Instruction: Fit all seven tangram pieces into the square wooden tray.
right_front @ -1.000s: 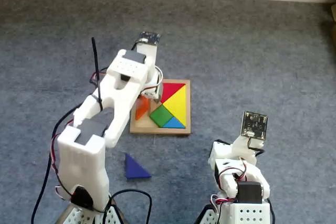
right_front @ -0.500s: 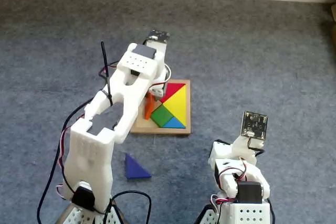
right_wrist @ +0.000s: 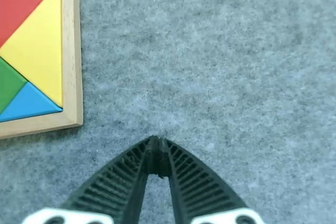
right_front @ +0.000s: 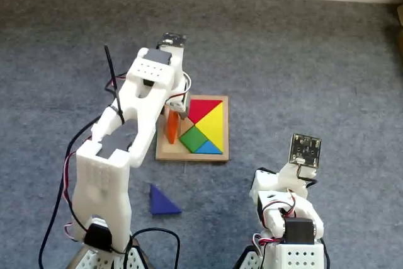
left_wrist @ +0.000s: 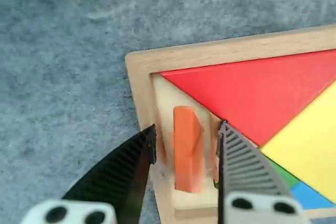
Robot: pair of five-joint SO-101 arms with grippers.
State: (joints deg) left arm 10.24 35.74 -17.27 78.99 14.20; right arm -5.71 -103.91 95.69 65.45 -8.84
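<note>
Orange piece [left_wrist: 187,148] upright in tray [left_wrist: 139,93] between parted left fingers [left_wrist: 241,171] — right fingers [right_wrist: 184,174] clenched.

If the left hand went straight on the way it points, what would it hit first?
Most likely the orange piece, right ahead of the left hand, then the floor of the wooden tray under it; depth is unclear.

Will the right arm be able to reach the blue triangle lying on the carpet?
Probably yes. Only bare carpet lies between the right gripper and the blue triangle. The gripper is shut and would have to open first, and the triangle sits nearer the left arm.
</note>
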